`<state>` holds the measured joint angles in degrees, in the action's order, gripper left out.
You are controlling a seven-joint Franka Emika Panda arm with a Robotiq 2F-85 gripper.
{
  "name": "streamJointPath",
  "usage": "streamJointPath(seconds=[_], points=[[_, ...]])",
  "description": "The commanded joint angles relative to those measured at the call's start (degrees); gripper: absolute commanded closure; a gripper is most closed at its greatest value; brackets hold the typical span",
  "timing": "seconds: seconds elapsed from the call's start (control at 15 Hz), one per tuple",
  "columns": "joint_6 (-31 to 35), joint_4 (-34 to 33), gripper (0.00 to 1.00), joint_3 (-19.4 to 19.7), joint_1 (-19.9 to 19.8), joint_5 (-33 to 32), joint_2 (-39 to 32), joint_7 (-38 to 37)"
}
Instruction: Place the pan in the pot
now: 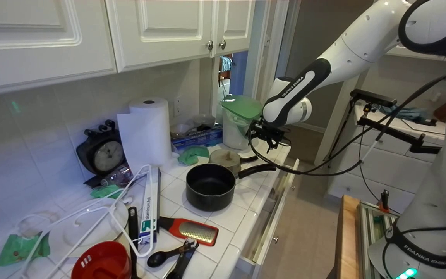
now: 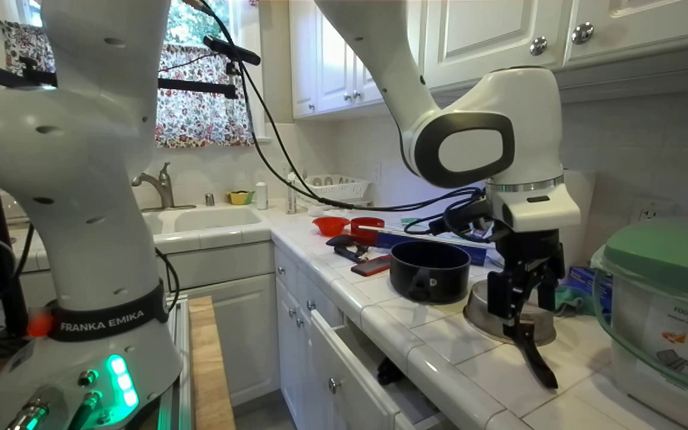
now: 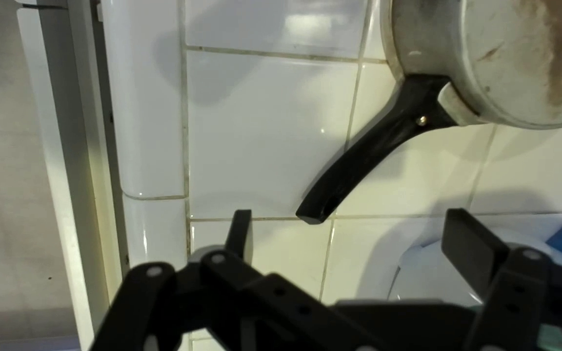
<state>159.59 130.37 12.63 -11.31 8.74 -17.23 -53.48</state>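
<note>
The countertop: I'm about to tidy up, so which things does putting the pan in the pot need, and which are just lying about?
Belongs to the job:
silvery-grey pan, lying base up
black pot, upright beside it

Just lying about, among others:
paper-towel roll
red-framed grater
red bowl
aluminum foil box
green-lidded tub

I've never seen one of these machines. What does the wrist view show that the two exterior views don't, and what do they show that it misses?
Only the wrist view shows the small shiny rivet on the handle of the pan.

Only the exterior views show the black pot, the red bowl and the robot's white arm.

All of them share the upside-down pan, its dark handle, a pulled-out drawer and the gripper, whose open jaws show most clearly in the wrist view.
</note>
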Motion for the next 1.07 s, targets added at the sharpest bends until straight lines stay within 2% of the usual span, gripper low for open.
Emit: streamJointPath(seconds=[0.0, 0.13, 0.4, 1.0], points=[[-0.8, -4.3, 0.00, -3.3, -2.8, 8.3, -4.1, 8.3], [-1.1, -6.0, 0.00, -4.8, -4.0, 11.8, -5.7, 13.1], [-1.3, -8.5, 0.00, -4.3, -3.9, 14.1, -8.8, 17.5], [0.4, -11.6, 0.00, -2.8, -2.5, 13.8, -14.9, 16.1]])
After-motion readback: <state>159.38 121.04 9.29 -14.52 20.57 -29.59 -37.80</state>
